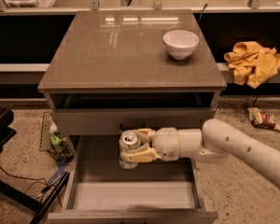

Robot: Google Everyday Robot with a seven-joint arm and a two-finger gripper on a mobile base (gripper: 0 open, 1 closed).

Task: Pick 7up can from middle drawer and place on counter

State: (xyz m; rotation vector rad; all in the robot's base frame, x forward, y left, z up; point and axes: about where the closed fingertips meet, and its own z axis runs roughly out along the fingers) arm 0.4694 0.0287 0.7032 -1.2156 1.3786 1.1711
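- The 7up can [128,142] is standing upright over the back part of the open middle drawer [130,196]; whether it is touching the floor is unclear.
- The gripper [133,147] is clasping the can, its fingers [142,157] pressing on both sides.
- The white arm [242,146] is reaching in from the right.
- The counter [121,50] is carrying a white bowl [181,43] near its right rear corner.
- A yellow cloth [254,62] is lying off to the right.

The bowl [180,43] is sitting on the counter [121,55], toward its right rear; the middle drawer [130,196] is standing pulled out below in front; the gripper [134,147] is hanging over the drawer's back part, clasping the 7up can [129,141]; a cloth [253,62] is lying right of the counter; a wire basket [53,139] is sitting left of the drawer.
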